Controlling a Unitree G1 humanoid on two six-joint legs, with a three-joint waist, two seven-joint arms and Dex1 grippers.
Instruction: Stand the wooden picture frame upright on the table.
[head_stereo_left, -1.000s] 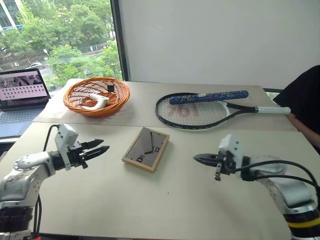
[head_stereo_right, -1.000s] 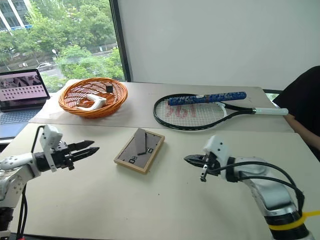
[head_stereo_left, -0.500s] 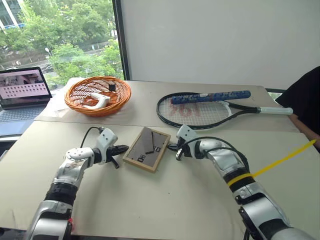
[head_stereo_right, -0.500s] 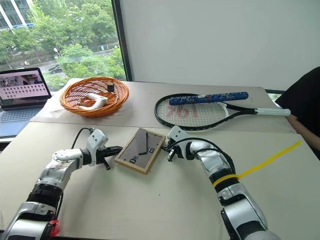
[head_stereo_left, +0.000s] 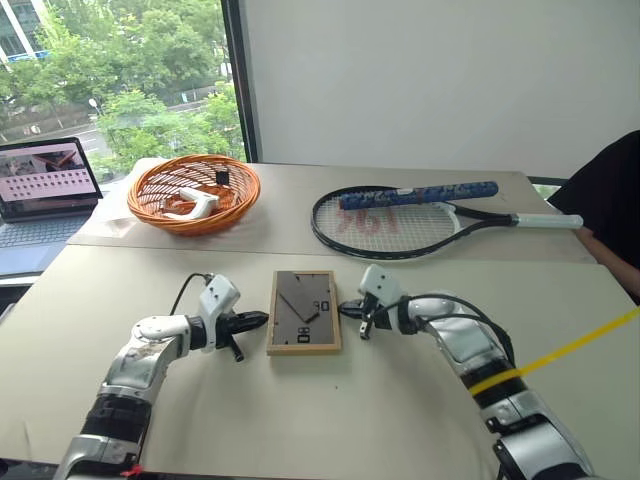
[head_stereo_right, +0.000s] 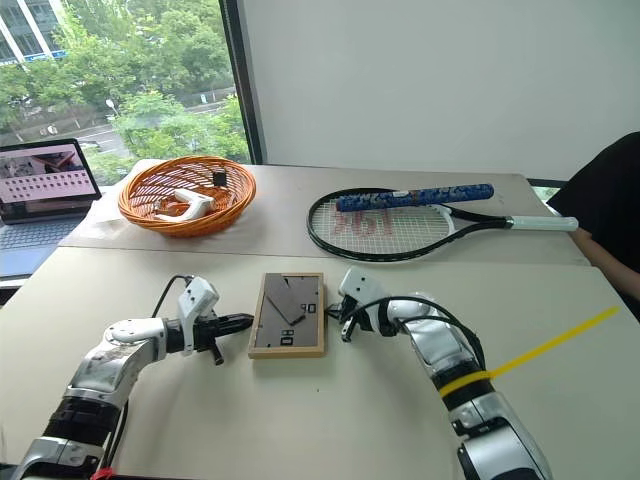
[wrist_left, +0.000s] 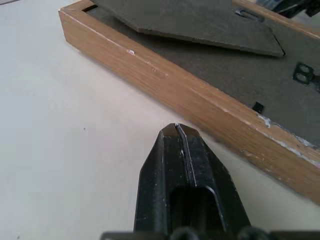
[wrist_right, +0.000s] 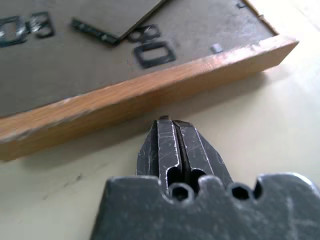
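Both arms wear silver-grey shells with black joints between the segments. A white block caps each wrist, trailing a thin black cable. The left gripper (head_stereo_left: 258, 319) and right gripper (head_stereo_left: 346, 309) each end in two black tapered, scuffed fingers. A yellow band rings the right forearm, a yellow strap running off it.

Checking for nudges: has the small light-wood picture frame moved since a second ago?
Yes. The small light-wood picture frame has turned: it lay skewed to the beige table's seam, and now lies square to it.
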